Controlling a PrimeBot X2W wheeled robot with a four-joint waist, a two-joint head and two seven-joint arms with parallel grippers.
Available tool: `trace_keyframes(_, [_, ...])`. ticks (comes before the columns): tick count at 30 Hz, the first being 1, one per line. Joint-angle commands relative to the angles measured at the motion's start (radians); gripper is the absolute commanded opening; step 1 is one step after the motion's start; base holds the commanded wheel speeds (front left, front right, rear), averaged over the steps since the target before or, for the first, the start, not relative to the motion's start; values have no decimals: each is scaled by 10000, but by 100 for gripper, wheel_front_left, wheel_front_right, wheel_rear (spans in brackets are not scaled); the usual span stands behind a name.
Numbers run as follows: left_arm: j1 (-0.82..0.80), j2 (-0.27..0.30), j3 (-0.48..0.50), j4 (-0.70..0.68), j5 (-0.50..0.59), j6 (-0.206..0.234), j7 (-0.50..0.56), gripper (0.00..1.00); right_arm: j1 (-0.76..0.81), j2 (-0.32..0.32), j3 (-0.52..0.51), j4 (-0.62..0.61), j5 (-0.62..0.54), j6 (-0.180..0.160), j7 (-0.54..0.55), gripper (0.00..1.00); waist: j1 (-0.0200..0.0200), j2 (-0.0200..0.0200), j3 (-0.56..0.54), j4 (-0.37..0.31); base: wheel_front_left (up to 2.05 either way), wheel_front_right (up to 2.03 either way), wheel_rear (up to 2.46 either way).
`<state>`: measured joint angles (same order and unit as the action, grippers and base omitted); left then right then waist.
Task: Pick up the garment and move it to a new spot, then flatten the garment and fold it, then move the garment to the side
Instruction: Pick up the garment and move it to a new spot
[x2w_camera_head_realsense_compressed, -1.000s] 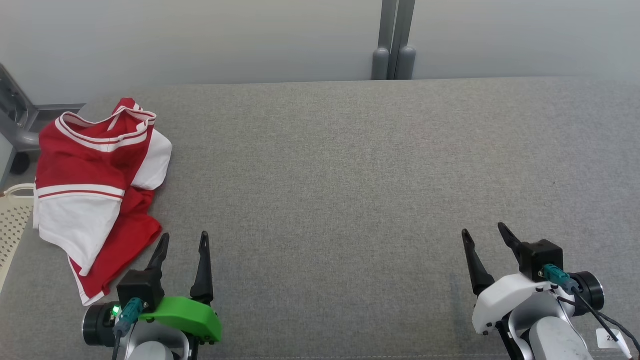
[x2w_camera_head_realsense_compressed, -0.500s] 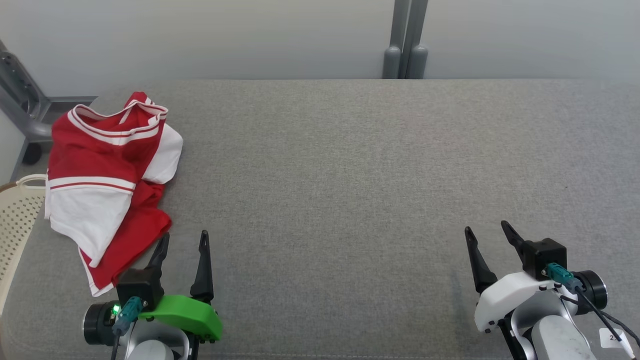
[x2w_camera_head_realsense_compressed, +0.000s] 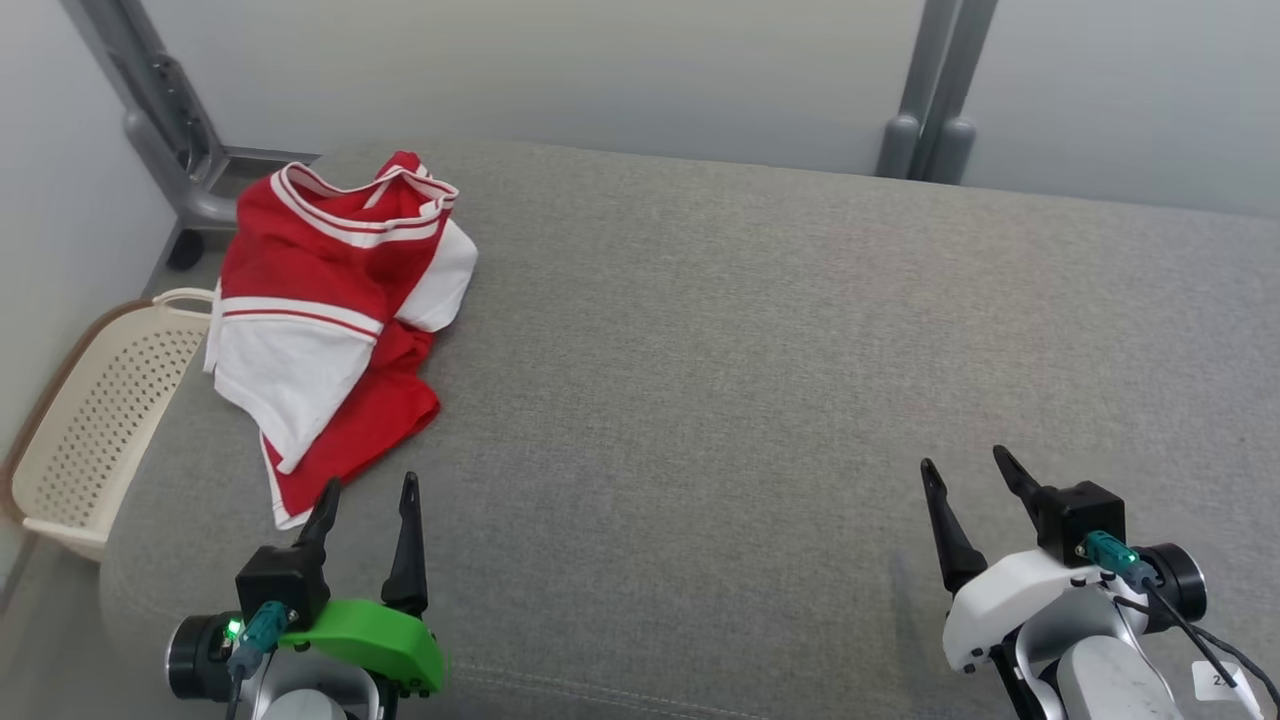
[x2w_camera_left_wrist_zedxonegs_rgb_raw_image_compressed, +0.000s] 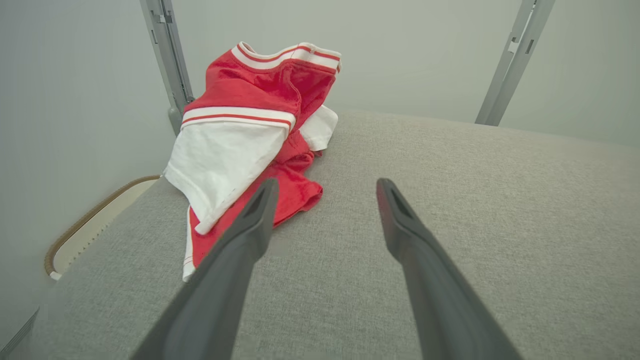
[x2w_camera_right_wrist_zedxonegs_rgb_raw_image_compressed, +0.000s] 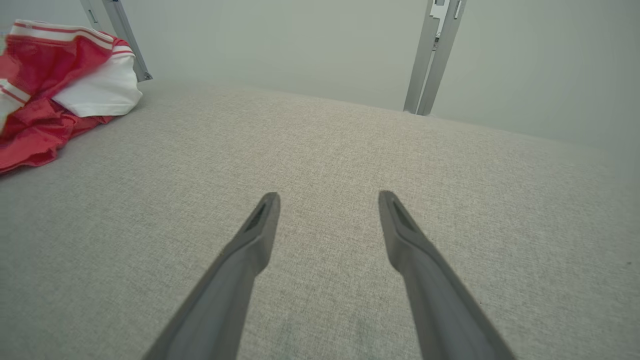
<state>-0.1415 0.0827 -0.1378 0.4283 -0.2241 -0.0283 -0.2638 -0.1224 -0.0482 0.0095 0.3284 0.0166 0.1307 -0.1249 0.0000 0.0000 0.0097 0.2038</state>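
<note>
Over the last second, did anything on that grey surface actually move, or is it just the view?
The head camera swung toward the robot's left, so the whole picture shifted and more of the cream basket shows. Nothing was grasped or let go. The red and white garment lies crumpled in the same spot on the grey surface; the left gripper and right gripper stay open and empty.

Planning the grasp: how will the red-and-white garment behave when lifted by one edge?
Likely floppy: the garment lies crumpled in soft folds. Probably light, being thin cloth. It should drape and unfold, not keep shape.
</note>
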Motion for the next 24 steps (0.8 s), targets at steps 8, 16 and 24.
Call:
trace_keyframes(8, [174, 159, -49, -78, -46, 102, 51, 100, 143, -39, 117, -17, 132, 1, -50, 100, 0, 0, -103, 1193, 0, 0, 0])
trace_keyframes(16, [250, 213, -116, -164, -115, 138, 124, 100, 105, -41, 189, 52, 189, 1, -85, 100, 0, 0, -86, 1864, 0, 0, 0])
trace_keyframes(24, [242, 254, -108, -257, -234, 206, 137, 100, -2, -41, 228, 64, 209, -1, -111, 100, 0, 0, -44, 2182, 0, 0, 0])
